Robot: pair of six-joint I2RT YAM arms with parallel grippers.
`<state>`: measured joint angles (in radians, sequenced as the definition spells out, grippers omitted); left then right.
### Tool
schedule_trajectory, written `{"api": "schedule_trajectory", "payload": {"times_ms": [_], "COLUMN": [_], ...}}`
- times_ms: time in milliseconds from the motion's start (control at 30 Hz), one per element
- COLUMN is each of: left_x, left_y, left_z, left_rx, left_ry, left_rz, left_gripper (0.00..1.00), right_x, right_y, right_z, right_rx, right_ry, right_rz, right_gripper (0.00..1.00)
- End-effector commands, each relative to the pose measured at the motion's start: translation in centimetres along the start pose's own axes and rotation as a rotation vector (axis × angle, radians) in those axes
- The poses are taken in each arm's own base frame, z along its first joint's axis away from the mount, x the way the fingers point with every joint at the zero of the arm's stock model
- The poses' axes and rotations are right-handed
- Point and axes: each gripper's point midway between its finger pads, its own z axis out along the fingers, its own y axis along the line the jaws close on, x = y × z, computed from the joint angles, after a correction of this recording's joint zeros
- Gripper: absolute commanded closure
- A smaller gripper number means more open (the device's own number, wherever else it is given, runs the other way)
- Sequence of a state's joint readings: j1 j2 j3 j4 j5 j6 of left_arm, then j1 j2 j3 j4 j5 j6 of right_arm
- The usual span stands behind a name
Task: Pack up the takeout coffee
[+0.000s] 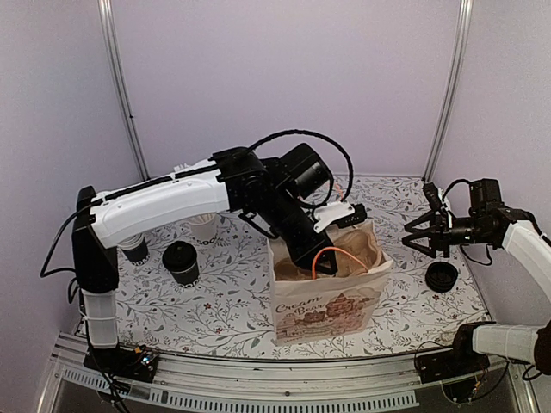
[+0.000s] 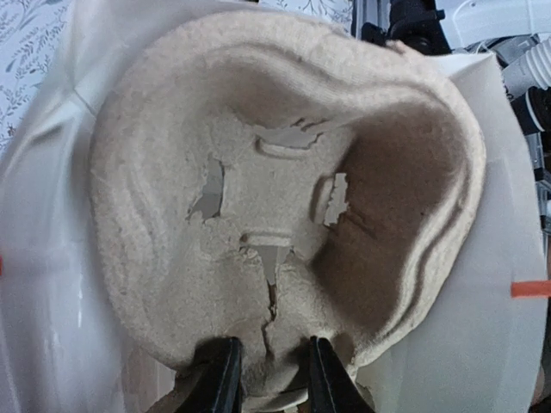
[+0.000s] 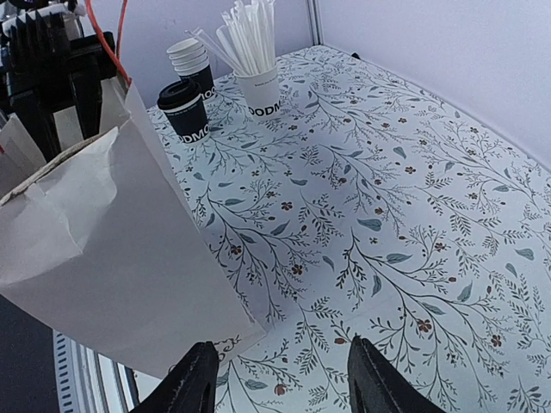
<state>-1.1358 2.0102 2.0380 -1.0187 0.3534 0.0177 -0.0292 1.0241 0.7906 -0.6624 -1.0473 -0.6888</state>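
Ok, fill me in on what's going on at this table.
The left gripper is down inside the printed cream paper bag, pinching the rim of a beige moulded-pulp cup carrier. The right gripper hangs open and empty above the floral-print table, beside the bag. The lidded black paper coffee cup stands on the table left of the bag, not yet packed.

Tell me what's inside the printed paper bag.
A beige moulded-pulp cup carrier, pinched at its edge by the left gripper. It hides the floor of the paper bag and anything beneath.
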Motion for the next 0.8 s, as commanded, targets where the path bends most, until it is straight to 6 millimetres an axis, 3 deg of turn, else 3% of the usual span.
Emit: {"api": "schedule_trajectory", "payload": {"times_ms": [0, 200, 500, 767], "left_x": [1.6, 3.3, 4.2, 7.3], "left_y": [-0.4, 0.4, 0.2, 0.9], "left_z": [-0.7, 0.1, 0.5, 3.0], "left_rx": [-0.024, -0.073, -0.080, -0.075], "left_ry": [0.045, 0.102, 0.131, 0.240], "left_rz": [-0.030, -0.056, -0.059, -0.079], "left_gripper": [0.79, 0.80, 0.81, 0.82], "right_x": [0.4, 0.4, 0.5, 0.6], "right_y": [0.2, 0.2, 0.1, 0.1], "right_z": [0.1, 0.1, 0.2, 0.3], "right_rx": [-0.014, -0.016, -0.022, -0.030], "right_ry": [-0.001, -0.002, 0.001, 0.003], "right_rz": [0.005, 0.003, 0.006, 0.008], "right_gripper": [0.46, 0.46, 0.46, 0.46]}}
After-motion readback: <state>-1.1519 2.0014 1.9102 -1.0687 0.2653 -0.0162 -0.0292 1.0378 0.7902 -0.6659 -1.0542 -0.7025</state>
